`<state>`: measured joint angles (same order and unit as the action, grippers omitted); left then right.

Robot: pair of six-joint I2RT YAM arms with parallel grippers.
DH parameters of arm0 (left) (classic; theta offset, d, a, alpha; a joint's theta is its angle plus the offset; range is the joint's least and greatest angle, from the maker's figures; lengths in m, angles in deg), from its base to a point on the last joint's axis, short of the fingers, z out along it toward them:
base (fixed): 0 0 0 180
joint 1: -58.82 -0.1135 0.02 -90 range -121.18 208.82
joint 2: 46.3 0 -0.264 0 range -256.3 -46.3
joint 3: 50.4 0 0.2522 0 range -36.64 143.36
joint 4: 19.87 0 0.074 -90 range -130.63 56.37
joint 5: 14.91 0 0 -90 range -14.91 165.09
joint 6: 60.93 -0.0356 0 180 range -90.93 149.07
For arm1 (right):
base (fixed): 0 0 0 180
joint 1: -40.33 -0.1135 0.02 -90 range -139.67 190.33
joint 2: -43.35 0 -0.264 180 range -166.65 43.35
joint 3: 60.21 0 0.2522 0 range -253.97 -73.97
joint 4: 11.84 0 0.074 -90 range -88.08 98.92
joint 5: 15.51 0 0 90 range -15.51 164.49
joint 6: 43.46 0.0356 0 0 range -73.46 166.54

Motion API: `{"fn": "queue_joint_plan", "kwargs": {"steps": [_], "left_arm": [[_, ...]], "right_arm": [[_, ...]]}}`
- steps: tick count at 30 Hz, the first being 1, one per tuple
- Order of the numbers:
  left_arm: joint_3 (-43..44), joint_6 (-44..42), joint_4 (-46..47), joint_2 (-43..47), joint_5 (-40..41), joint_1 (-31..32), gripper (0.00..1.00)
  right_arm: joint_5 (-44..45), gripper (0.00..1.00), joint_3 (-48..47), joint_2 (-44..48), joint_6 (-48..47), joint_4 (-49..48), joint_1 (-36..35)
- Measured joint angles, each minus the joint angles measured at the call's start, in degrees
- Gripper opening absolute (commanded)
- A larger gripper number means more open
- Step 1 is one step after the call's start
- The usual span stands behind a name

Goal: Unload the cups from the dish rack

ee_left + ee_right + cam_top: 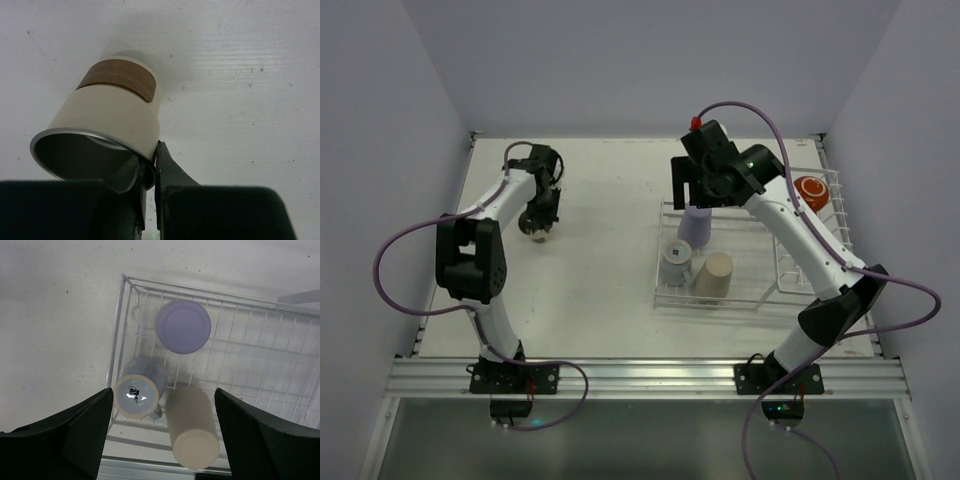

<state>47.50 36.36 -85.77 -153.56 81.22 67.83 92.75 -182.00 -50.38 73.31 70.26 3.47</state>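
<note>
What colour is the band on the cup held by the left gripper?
Brown, wood-toned band on a cream cup; the left wrist view shows it best.

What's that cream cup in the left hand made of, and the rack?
Cream cup: probably metal, matte cream coat outside; bare grey shiny rim and inside. Brown band looks like wood or cork. Rack: thin wire, seemingly white-coated metal.
</note>
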Motion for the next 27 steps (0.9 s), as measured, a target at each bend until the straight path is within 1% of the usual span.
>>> {"fn": "queue_joint_plan", "kwargs": {"steps": [2,3,5,6,8,9,10,12,15,18,21,24,27], "left_arm": [[0.0,0.0,0.0,-0.2,0.0,0.0,0.06],[0.0,0.0,0.0,-0.2,0.0,0.0,0.19],[0.0,0.1,0.2,-0.2,-0.1,0.0,0.34],[0.0,0.3,0.2,-0.2,-0.1,0.0,0.41],[0.0,0.6,0.3,-0.2,0.2,0.0,0.48],[0.0,0.7,0.2,-0.2,0.5,0.0,0.57],[0.0,0.7,0.3,-0.2,0.9,0.0,0.59],[0.0,1.3,0.4,0.1,1.9,0.0,0.63],[0.0,2.4,0.5,2.1,4.0,0.0,0.66],[0.3,3.7,0.6,7.3,6.4,0.6,0.68],[2.6,4.5,1.3,14.3,7.9,2.9,0.69],[5.1,5.3,4.2,20.9,5.2,5.7,0.7],[5.2,6.8,8.9,27.8,-3.0,7.0,0.7]], "right_arm": [[0.0,0.84,0.2,0.4,0.0,-0.1,0.0],[0.0,0.84,0.3,0.6,0.0,-0.1,0.0],[0.0,0.84,0.3,1.1,0.0,0.0,0.0],[0.1,0.84,0.3,1.3,0.0,0.0,0.0],[0.1,0.84,0.3,2.0,0.0,0.0,0.0],[0.1,0.84,0.3,2.4,0.0,0.0,0.0],[0.2,0.84,0.3,2.8,0.0,0.1,0.0],[0.5,0.84,0.3,3.5,0.1,0.4,0.0],[1.9,0.84,0.3,4.7,0.4,1.0,0.0],[3.8,0.85,0.3,6.3,1.0,1.6,0.0],[6.7,0.85,0.3,9.2,1.6,2.0,0.3],[8.0,0.85,-0.5,12.7,1.8,3.7,2.9],[8.3,0.85,-1.0,16.0,1.8,4.4,8.9]]}}
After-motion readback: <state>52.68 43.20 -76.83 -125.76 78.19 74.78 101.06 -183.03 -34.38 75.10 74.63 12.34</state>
